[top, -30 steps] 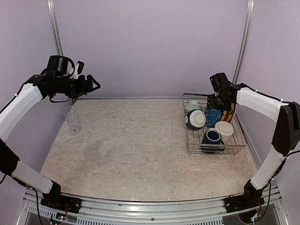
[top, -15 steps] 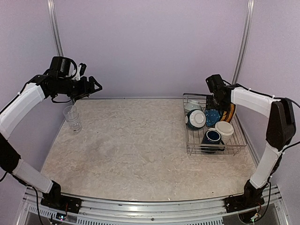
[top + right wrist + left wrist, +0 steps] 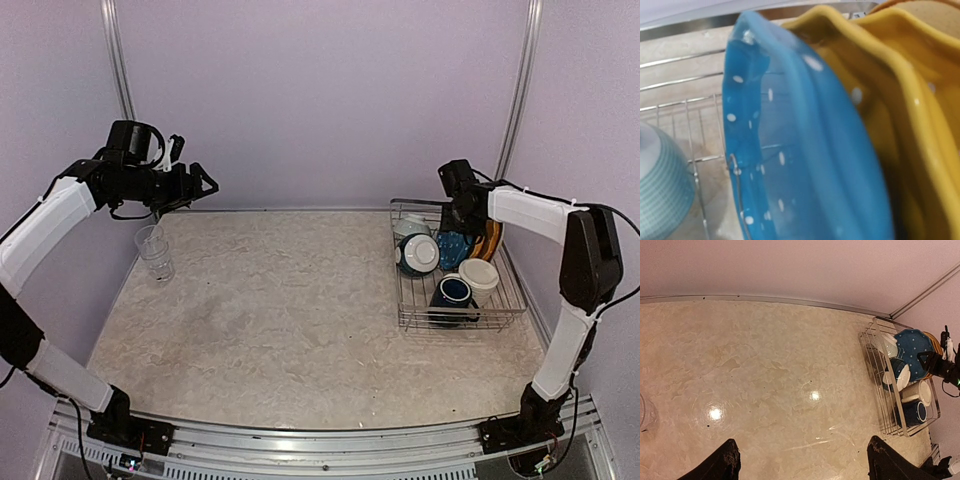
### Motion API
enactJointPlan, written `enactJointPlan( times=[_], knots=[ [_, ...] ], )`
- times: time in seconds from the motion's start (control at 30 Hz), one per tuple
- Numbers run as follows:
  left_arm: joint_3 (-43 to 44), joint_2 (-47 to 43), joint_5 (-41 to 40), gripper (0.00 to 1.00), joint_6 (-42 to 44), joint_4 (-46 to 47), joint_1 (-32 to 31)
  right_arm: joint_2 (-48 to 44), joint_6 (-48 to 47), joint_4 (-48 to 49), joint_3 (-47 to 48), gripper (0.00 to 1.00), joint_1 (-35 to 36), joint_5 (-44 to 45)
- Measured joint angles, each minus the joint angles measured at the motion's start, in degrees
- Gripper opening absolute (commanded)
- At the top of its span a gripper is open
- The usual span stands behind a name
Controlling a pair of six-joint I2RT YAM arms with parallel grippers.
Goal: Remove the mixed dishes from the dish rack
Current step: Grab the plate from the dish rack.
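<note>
Glossy blue dotted plate just below right gripper — its fingers hidden, spread untellable; left gripper gapes wide, empty.

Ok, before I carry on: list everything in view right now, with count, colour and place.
glass tumbler: one, clear, upright on the table's left side
dish rack: one, silver wire, table's right side
blue plate: one, blue with white dots, on edge at the rack's far end
yellow plates: at least two, orange-yellow, on edge right of the blue plate
teal bowl: one, teal with pale inside, on its side, rack's left
striped dish: one, pale teal, rack's far left corner
cream mug: one, rack's right
dark blue mug: one, rack's near end
table: one, beige marbled
left pincer: black, open, empty, raised above the tumbler
right pincer: black, at the blue plate's top edge, opening unclear
</note>
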Motion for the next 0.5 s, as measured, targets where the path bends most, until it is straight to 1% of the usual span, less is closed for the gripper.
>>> enactJointPlan(
  times=[0.07, 0.2, 0.37, 0.5],
  knots=[
    [0.00, 0.00, -0.02, 0.84, 0.00, 0.00, 0.00, 0.39, -0.15, 0.48, 0.00, 0.57, -0.28, 0.02],
    [0.00, 0.00, -0.04, 0.84, 0.00, 0.00, -0.02, 1.42, -0.42, 1.22, 0.11, 0.46, -0.63, 0.76],
    [0.00, 0.04, -0.04, 0.84, 0.00, 0.00, -0.02, 2.32, -0.66, 1.90, 0.24, 0.35, -0.74, 1.95],
    [0.04, 0.48, -0.04, 0.84, -0.02, -0.02, -0.02, 2.89, -1.16, 2.38, 0.46, 0.23, -0.76, 2.29]
  ],
)
